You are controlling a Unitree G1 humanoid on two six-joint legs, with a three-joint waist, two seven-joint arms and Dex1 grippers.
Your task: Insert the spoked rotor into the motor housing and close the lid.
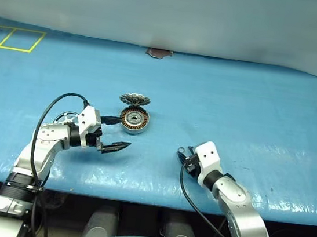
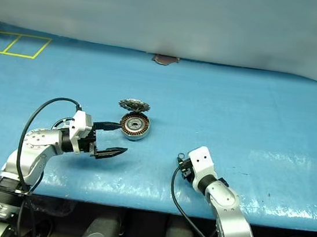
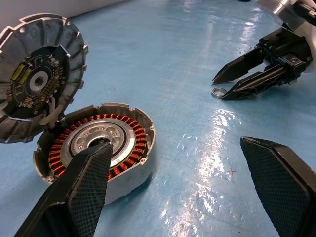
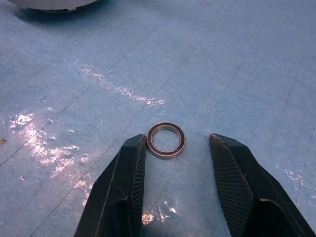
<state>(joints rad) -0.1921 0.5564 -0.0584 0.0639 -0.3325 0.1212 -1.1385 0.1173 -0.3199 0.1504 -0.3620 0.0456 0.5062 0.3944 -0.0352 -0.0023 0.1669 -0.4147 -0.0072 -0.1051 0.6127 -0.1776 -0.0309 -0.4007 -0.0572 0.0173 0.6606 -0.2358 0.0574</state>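
Blue table (image 1: 253, 107), motor housing (image 1: 134, 119) windings-up, lid (image 1: 135, 99) upright

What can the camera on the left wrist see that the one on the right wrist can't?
Left wrist camera, not the right: the round motor case with copper coils, its dark toothed lid tilted up at its edge, and the wide-open left hand. Right wrist camera, not the left: the small ring sits close against one finger, apart from the other. Both: the blue table cover, the ring lying flat, and the right hand open around it.
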